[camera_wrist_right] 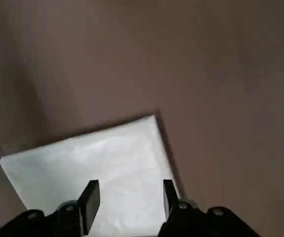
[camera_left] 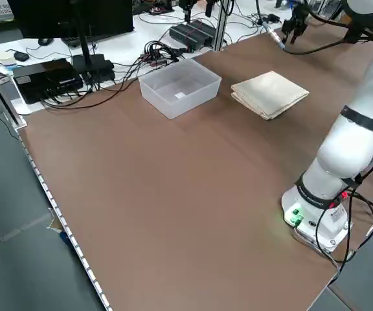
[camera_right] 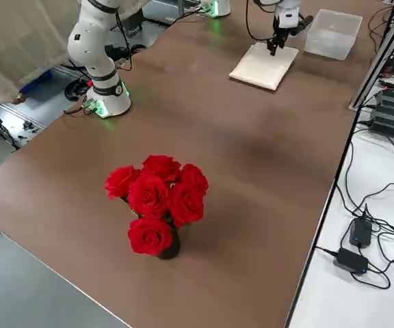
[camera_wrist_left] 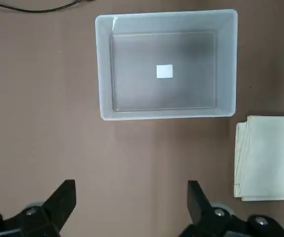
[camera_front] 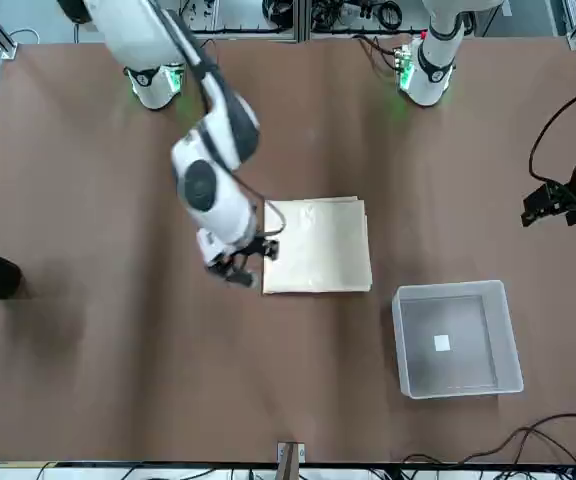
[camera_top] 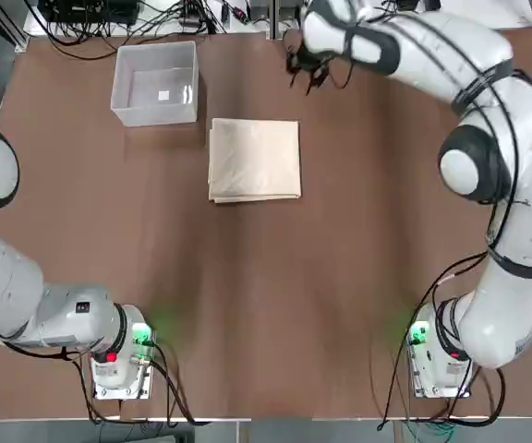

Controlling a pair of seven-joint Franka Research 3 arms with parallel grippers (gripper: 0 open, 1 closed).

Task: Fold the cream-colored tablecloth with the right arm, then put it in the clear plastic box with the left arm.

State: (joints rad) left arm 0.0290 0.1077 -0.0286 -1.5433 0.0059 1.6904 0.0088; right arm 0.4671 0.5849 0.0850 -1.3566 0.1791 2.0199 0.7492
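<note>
two grippers, both with fingers apart and empty: my right gripper (camera_front: pixel 236 270) hangs above the far right corner of the folded cream-colored tablecloth (camera_top: pixel 255 159); my left gripper (camera_wrist_left: pixel 132 207) hangs high, near the clear plastic box (camera_top: pixel 155 85), just beside the cloth.

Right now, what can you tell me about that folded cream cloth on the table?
The cream-colored tablecloth is plain pale fabric, folded into a flat, layered, roughly square stack with soft creases. It lies on the brown table, beside the clear plastic box but not touching it. Nothing grips it; the right arm's hand hangs open above its far corner.
</note>
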